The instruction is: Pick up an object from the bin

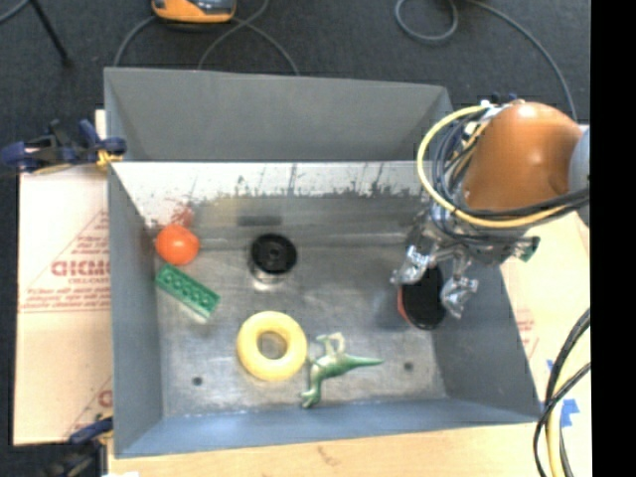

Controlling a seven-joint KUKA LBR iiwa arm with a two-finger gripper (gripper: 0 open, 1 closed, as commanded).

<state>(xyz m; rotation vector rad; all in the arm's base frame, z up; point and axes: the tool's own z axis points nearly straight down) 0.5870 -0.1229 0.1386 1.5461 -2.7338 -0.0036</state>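
Half spread and straddling dark red-edged object (pixel 425 311) at right of bin (pixel 134 296) with gripper (pixel 434 288) fingers, not clamped.

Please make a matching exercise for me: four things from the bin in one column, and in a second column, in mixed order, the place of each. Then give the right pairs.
Things
1. orange ball
2. yellow ring
3. green toy dinosaur
4. black round piece

Places
A. near the front wall, just left of the dinosaur
B. middle of the floor, toward the back wall
C. far left, just behind the green brick
D. near the front wall, just right of the ring

Pairs: 1-C, 2-A, 3-D, 4-B
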